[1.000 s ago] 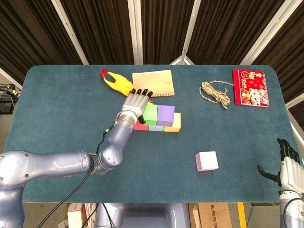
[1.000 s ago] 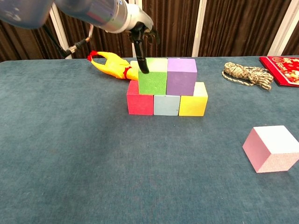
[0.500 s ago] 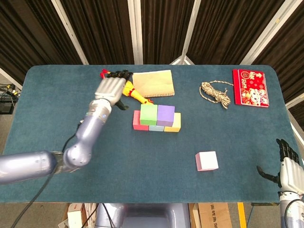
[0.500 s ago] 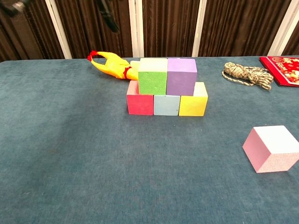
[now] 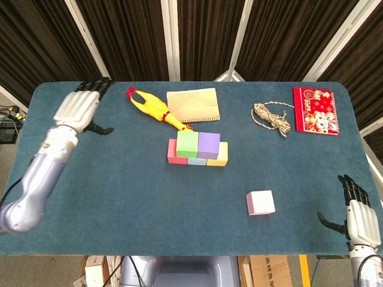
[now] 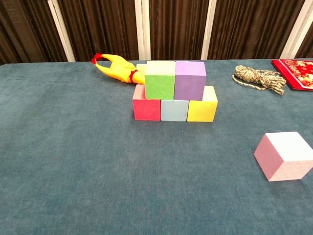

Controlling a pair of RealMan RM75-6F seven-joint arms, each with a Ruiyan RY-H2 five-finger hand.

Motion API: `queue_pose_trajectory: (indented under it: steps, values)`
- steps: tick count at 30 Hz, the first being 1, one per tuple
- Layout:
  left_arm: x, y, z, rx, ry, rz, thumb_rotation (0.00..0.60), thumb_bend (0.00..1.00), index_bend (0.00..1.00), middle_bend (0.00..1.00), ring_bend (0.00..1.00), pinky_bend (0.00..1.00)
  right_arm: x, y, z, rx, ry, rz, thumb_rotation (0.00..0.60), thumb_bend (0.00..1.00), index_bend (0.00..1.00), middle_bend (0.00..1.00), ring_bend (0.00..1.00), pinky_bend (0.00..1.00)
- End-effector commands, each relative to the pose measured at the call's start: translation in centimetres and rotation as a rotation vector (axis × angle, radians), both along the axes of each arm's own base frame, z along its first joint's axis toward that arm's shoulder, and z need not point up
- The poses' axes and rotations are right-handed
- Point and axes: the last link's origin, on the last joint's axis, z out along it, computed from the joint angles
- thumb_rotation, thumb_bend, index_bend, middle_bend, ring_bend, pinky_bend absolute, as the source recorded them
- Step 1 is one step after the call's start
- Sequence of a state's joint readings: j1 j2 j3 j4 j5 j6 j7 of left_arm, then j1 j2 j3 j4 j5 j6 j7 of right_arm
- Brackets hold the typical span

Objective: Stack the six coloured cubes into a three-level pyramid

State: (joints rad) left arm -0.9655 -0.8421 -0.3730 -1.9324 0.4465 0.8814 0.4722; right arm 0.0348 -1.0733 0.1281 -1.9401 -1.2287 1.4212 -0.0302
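Observation:
A red cube (image 6: 146, 107), a light blue cube (image 6: 174, 109) and a yellow cube (image 6: 203, 104) stand in a row mid-table. On top of them sit a green cube (image 6: 160, 80) and a purple cube (image 6: 190, 80), side by side. A pink cube (image 6: 285, 155) lies alone on the cloth to the front right, also seen as the pink cube (image 5: 260, 202) in the head view. My left hand (image 5: 79, 107) hangs open over the table's far left, holding nothing. My right hand (image 5: 357, 216) is open at the table's front right edge, right of the pink cube.
A yellow rubber chicken (image 5: 151, 107) and a tan notebook (image 5: 192, 104) lie behind the stack. A coiled rope (image 5: 272, 118) and a red booklet (image 5: 315, 110) sit at the back right. The teal cloth table (image 5: 119, 197) ends close to both hands.
My left hand let go of the green cube and swung left and back, away from the stack to the table's far left. My right hand crept slightly inward.

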Motion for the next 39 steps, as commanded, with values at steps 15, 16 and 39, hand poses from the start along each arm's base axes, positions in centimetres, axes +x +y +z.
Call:
queue_pose_trajectory:
  steps: [15,16,39]
  values:
    - [-12.0,-11.0,2.6,-0.006,0.059,-0.043,0.6,0.22,0.05,0.01,0.0,0.0,5.8,0.3,0.7,0.266,0.16,0.259,0.6,0.24,0.07,0.03,0.0,0.0]
    - [-12.4,-11.5,2.6,-0.011,0.051,-0.034,0.6,0.22,0.05,0.01,0.0,0.0,6.1,0.2,0.2,0.288,0.17,0.268,0.6,0.24,0.07,0.03,0.0,0.0]
    - [-17.6,-16.9,1.8,0.071,-0.132,-0.083,0.6,0.22,0.03,0.0,0.0,0.0,6.9,-4.4,-9.7,0.497,0.293,0.384,0.6,0.24,0.08,0.03,0.0,0.0]
